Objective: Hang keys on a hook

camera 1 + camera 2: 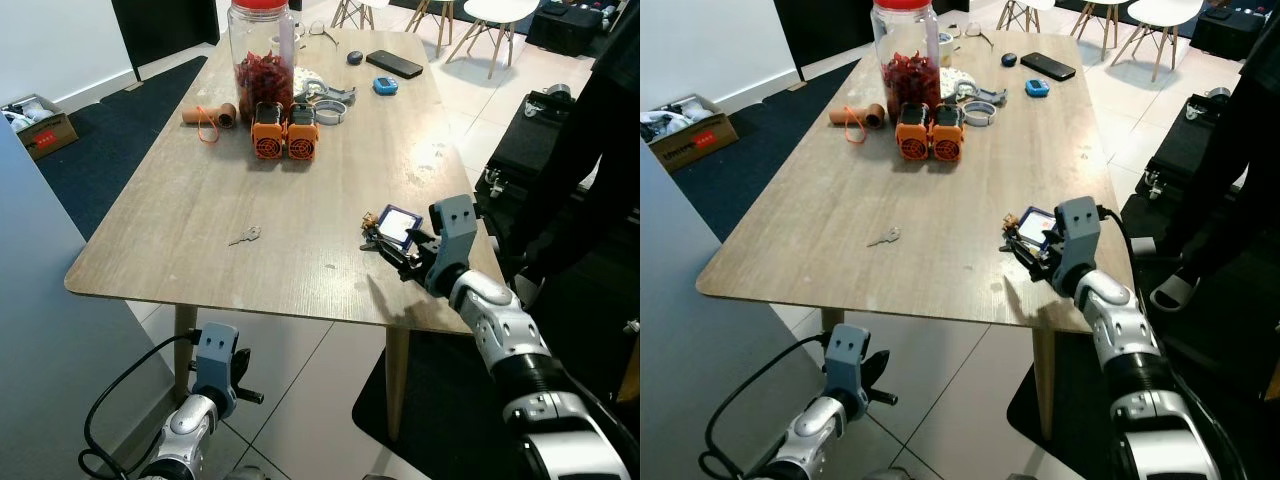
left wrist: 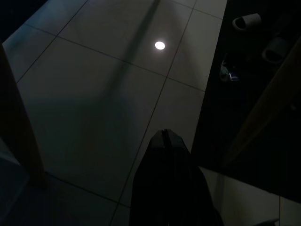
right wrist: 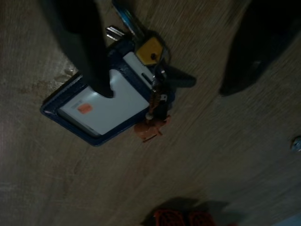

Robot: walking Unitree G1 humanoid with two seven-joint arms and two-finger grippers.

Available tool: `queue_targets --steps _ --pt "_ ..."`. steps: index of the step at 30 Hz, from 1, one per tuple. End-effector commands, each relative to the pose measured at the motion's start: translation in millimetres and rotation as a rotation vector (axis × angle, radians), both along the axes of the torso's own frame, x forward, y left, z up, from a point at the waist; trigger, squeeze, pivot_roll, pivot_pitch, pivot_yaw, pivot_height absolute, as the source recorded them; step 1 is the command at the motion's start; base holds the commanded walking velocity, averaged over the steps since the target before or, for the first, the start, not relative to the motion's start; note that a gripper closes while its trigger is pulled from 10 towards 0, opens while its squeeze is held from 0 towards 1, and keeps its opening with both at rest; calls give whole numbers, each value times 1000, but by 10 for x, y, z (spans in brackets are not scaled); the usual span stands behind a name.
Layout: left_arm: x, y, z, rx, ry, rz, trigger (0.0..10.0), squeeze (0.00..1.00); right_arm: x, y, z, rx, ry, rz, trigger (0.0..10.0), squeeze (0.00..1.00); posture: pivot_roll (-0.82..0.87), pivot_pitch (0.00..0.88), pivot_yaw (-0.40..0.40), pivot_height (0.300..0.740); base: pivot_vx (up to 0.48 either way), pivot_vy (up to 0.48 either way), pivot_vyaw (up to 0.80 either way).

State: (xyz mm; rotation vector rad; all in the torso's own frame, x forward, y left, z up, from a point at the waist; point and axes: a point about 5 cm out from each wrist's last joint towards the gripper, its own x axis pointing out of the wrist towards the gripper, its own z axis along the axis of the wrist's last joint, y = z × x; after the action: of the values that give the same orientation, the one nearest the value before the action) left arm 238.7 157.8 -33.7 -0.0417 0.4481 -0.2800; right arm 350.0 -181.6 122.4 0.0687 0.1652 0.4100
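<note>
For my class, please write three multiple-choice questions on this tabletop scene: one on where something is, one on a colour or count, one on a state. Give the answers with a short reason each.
1. Where does the key bunch with the card holder lie?
A. Near the table's right edge, at the right gripper
B. Beside the big jar
C. On the floor

2. What colour is the lid of the big jar?
A. Blue
B. Red
C. Green

3. How does the left gripper stand?
A. Shut, low beside the table
B. Wide open over the loose single key
C. Shut on the black phone

Answers:
1 A: the head views show the bunch at the right edge, with the gripper's fingers around it.
2 B: the lid on top is red.
3 A: its wrist view shows the fingers together above the floor tiles.
</note>
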Motion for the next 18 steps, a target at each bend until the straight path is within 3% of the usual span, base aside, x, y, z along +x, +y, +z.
queue_targets --steps 1,2,3,6,7,10,11,14,15,16,17,18 --pt "-38 48 -27 4 17 12 10000 0 9 -10 -81 0 56 -29 10000 694 62 94 -27 740 0 0 0" --pt "-38 48 -27 4 17 12 10000 0 9 -10 -81 0 56 -29 10000 694 62 94 -27 740 0 0 0" --pt "-43 51 -29 4 18 14 10000 0 17 -5 -85 2 63 -37 10000 357 62 97 -28 740 0 0 0" --pt "-46 53 -31 4 18 16 10000 0 22 -2 -87 4 67 -42 10000 357 62 97 -28 740 0 0 0" --pt "-53 56 -35 4 20 17 10000 0 27 5 -92 15 74 -49 10000 0 62 99 -29 740 0 0 0" --pt "-67 64 -43 4 23 21 10000 0 36 21 -119 50 96 -69 10000 0 63 105 -30 740 0 0 0" --pt "-71 67 -46 4 24 23 10000 0 42 25 -136 66 108 -85 3569 0 64 106 -30 740 0 0 0" --pt "-71 67 -46 4 24 23 10000 0 42 25 -136 66 108 -85 3569 0 64 106 -30 740 0 0 0" --pt "-75 71 -47 5 24 25 10000 0 46 30 -150 72 116 -94 0 0 64 107 -29 740 0 0 0" --pt "-77 74 -48 5 24 27 10000 0 51 34 -161 73 122 -103 1569 0 64 109 -29 740 0 0 0" --pt "-78 76 -48 6 24 28 10000 0 61 35 -169 67 128 -117 10000 0 62 112 -28 740 0 0 0" --pt "-78 76 -48 6 24 28 10000 0 61 35 -169 67 128 -117 10000 0 62 112 -28 740 0 0 0"
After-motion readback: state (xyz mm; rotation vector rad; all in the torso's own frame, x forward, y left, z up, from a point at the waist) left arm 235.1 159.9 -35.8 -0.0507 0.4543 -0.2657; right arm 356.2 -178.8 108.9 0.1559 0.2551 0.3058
